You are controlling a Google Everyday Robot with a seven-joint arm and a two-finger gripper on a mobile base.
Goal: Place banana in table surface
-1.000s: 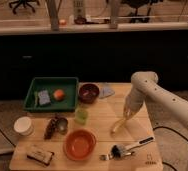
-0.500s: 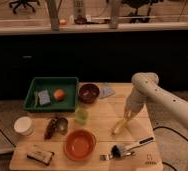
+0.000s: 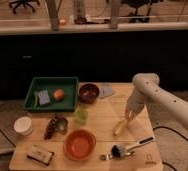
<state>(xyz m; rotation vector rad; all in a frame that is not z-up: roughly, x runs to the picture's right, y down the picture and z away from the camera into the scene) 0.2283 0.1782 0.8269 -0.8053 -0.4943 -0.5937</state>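
Note:
The pale-yellow banana (image 3: 120, 127) hangs slanted from my gripper over the light wooden table surface (image 3: 102, 117), right of the middle. Its upper end is in my gripper (image 3: 128, 116). The gripper hangs from the white arm (image 3: 159, 97), which comes in from the right, and it sits at the banana's upper tip.
A green tray (image 3: 34, 86) at the back left holds an orange fruit (image 3: 58, 94) and a blue sponge (image 3: 43, 97). Also on the table are a dark bowl (image 3: 88, 92), a green cup (image 3: 81, 116), an orange bowl (image 3: 79, 144), a white cup (image 3: 23, 125), a brush (image 3: 129, 147) and a snack bar (image 3: 39, 154).

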